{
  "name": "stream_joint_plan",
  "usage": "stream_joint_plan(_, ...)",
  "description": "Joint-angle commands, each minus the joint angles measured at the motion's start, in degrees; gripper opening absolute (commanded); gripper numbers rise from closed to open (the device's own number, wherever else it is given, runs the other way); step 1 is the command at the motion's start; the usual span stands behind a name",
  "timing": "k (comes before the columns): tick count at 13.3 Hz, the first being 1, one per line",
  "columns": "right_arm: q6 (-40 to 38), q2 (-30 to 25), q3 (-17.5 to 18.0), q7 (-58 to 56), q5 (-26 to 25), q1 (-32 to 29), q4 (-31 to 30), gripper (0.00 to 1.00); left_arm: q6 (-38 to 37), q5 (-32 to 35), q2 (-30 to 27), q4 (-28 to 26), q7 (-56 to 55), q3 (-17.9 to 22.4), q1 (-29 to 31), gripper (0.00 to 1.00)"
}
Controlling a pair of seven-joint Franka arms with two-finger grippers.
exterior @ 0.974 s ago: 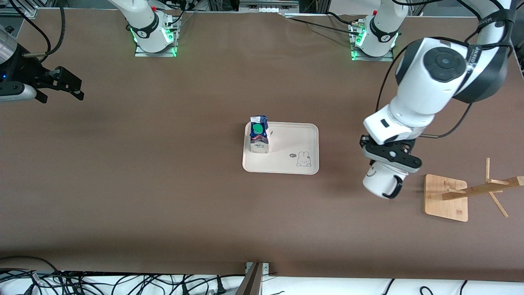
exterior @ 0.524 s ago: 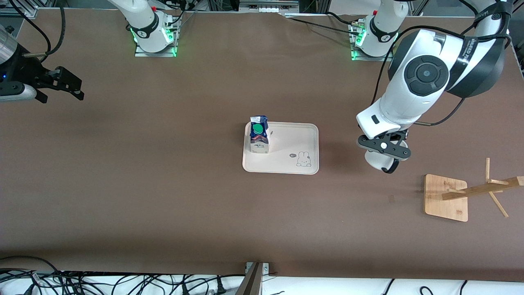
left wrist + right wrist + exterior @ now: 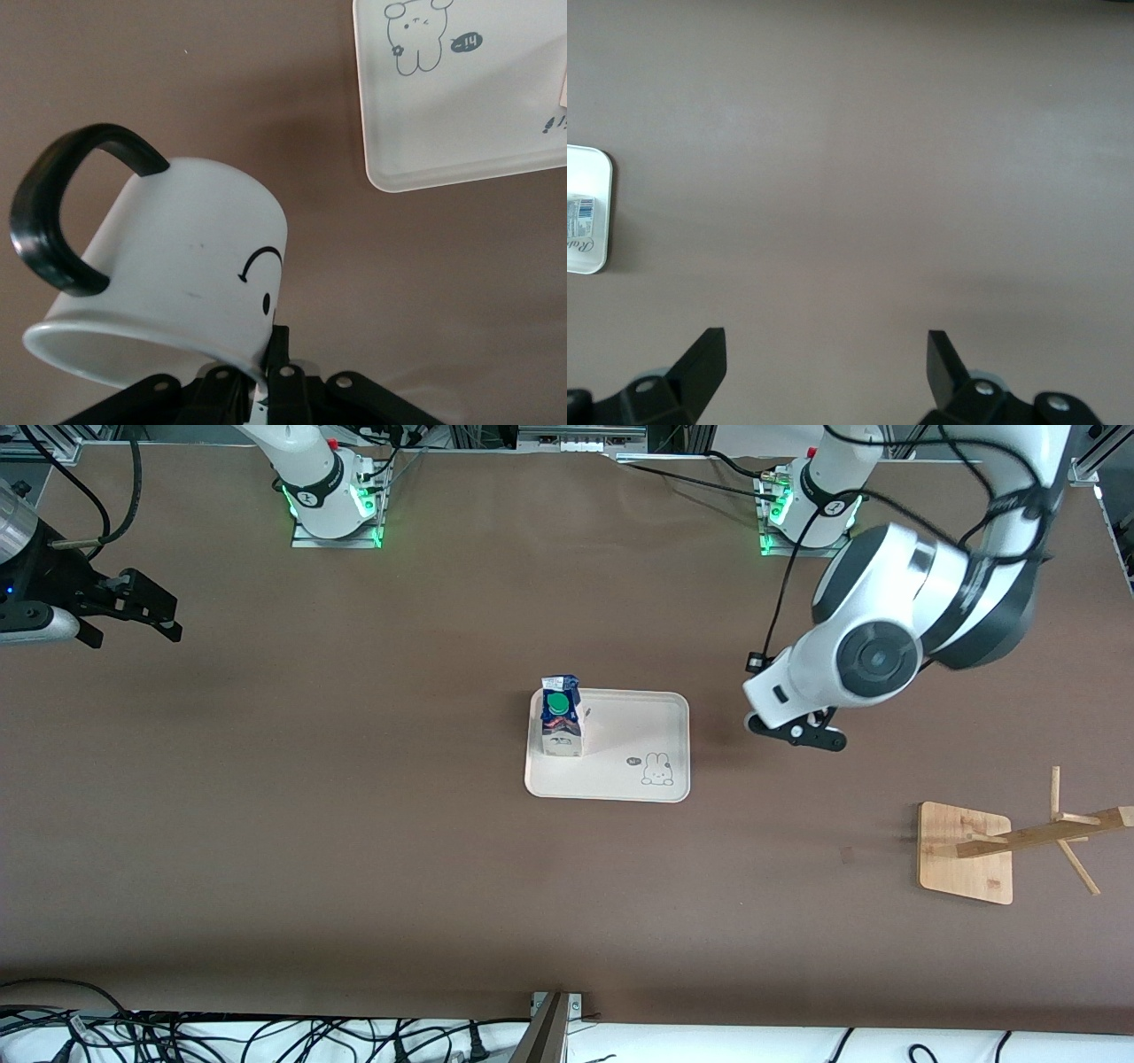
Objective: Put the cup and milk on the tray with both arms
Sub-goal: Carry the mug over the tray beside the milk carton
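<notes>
The tray (image 3: 620,757), cream with rounded corners and a rabbit outline, lies mid-table. The milk (image 3: 562,724), a blue-and-white carton with a green cap, stands upright on the tray's end toward the right arm. The cup (image 3: 177,274), white with a black handle and smiley face, is tilted and clamped at its rim by the closed left gripper (image 3: 257,390), in the air over bare table beside the tray. The left arm bends downward. The right gripper (image 3: 824,367) waits, jaws spread wide and empty.

Bright even overhead light, soft shadows, frames sharp.
</notes>
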Motion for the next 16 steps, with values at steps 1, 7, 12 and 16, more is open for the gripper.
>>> stream_joint_plan(1, -0.49, 0.36, 0.39, -0.34, 0.13, -0.40, 1.07, 1.00, -1.34, -1.02, 5.11, 2.01, -4.93, 0.10, -3.31, 0.00)
stream_joint_plan(7, -0.67, 0.36, 0.39, -0.43, 0.22, -0.40, 1.07, 1.00, -1.34, -1.38, 18.20, 12.80, -9.51, 0.19, -10.34, 0.00)
stream_joint_plan(12, -0.41, 0.36, 0.39, -0.43, 0.13, -0.40, 1.07, 1.00, -0.55, -1.38, 25.52, 22.13, -9.60, 0.81, -14.39, 0.00)
stream_joint_plan(16, -0.41, 0.36, 0.39, -0.43, 0.13, -0.40, 1.16, 1.00, 4.09, -3.75, 29.39, 22.93, -14.86, 0.46, -15.88, 0.00)
